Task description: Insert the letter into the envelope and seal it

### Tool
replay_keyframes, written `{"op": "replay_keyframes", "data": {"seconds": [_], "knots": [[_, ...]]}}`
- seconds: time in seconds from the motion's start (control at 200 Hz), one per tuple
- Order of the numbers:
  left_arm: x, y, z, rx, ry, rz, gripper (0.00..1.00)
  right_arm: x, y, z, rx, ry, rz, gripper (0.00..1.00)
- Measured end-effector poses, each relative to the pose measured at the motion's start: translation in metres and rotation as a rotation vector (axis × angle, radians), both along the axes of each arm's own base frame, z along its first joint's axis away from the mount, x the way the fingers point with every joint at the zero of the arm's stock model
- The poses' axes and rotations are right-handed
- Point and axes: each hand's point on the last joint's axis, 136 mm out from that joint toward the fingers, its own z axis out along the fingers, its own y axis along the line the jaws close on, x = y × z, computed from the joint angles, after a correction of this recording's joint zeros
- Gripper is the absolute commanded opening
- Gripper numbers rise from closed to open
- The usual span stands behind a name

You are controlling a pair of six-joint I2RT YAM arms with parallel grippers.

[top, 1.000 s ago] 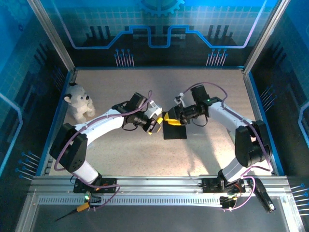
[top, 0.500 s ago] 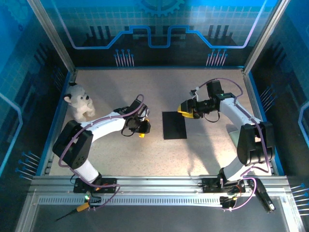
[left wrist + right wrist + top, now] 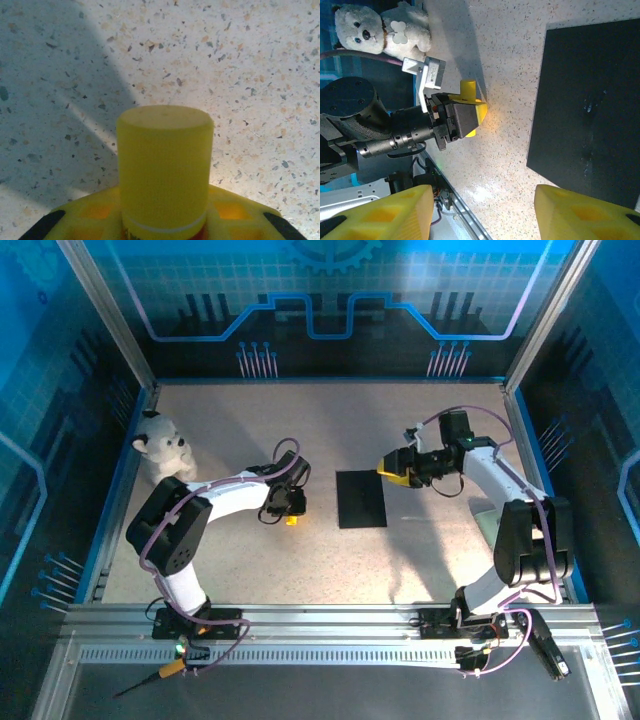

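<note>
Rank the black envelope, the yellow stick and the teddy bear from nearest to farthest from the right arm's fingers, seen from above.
From the right fingers, top view:
1. black envelope, close beside them, in the middle.
2. yellow stick, past the envelope, held in the left fingers.
3. teddy bear, far off by the left wall.

The table [image 3: 330, 430] has a flat, beige, speckled top bounded by a blue rim. One black envelope [image 3: 361, 499] lies flat on it near the centre, slightly toward the right edge, with its long sides running from near edge to far edge. One white toy bear [image 3: 163, 448] sits upright against the left edge, well apart from the envelope.
</note>
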Motion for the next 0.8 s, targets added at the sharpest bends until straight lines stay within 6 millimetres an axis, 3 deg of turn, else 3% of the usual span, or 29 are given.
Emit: {"op": "replay_keyframes", "data": {"seconds": [0.03,0.085,0.16,0.215,0.285,0.49,0.52,0.565,0.625,0.665,0.68,0.69,0.7,0.8], "knots": [[0.0,0.0,0.0,0.002,0.0,0.001,0.29,0.0,-0.001,0.0,0.0,-0.001,-0.002,0.56],[0.0,0.001,0.0,0.004,0.001,0.002,0.32,0.001,-0.001,0.0,0.0,-0.003,-0.002,0.56],[0.0,0.0,0.0,0.003,0.001,0.004,0.53,0.0,-0.002,-0.001,-0.001,-0.002,-0.002,0.56],[0.003,-0.002,0.002,0.001,-0.007,0.004,0.57,0.001,-0.002,-0.001,-0.005,-0.004,-0.002,0.56],[0.006,0.0,0.003,0.011,-0.016,0.014,0.69,0.001,-0.002,-0.002,-0.009,-0.007,-0.001,0.56],[0.009,0.005,0.004,0.034,-0.03,0.034,0.77,0.001,-0.003,-0.003,-0.019,-0.009,-0.001,0.56],[0.009,0.006,0.004,0.04,-0.032,0.033,0.82,0.001,-0.004,-0.003,-0.022,-0.009,-0.002,0.56],[0.009,0.008,0.004,0.05,-0.033,0.037,0.98,0.001,-0.005,-0.004,-0.028,-0.008,-0.006,0.56],[0.009,0.012,0.008,0.072,-0.035,0.029,0.99,0.002,-0.007,-0.006,-0.04,-0.009,-0.014,0.58],[0.009,0.015,0.012,0.078,-0.04,0.028,0.99,0.004,-0.01,-0.008,-0.058,-0.014,-0.023,0.67],[0.01,0.015,0.016,0.076,-0.047,0.026,1.0,0.004,-0.011,-0.008,-0.067,-0.014,-0.028,0.79],[0.011,0.015,0.018,0.074,-0.051,0.026,0.99,0.005,-0.013,-0.009,-0.073,-0.019,-0.03,0.93],[0.011,0.015,0.019,0.073,-0.053,0.025,0.99,0.005,-0.013,-0.009,-0.078,-0.022,-0.031,0.99],[0.022,0.01,0.056,0.032,-0.142,0.002,0.99,0.01,-0.024,-0.009,-0.147,-0.056,-0.067,1.0]]}}
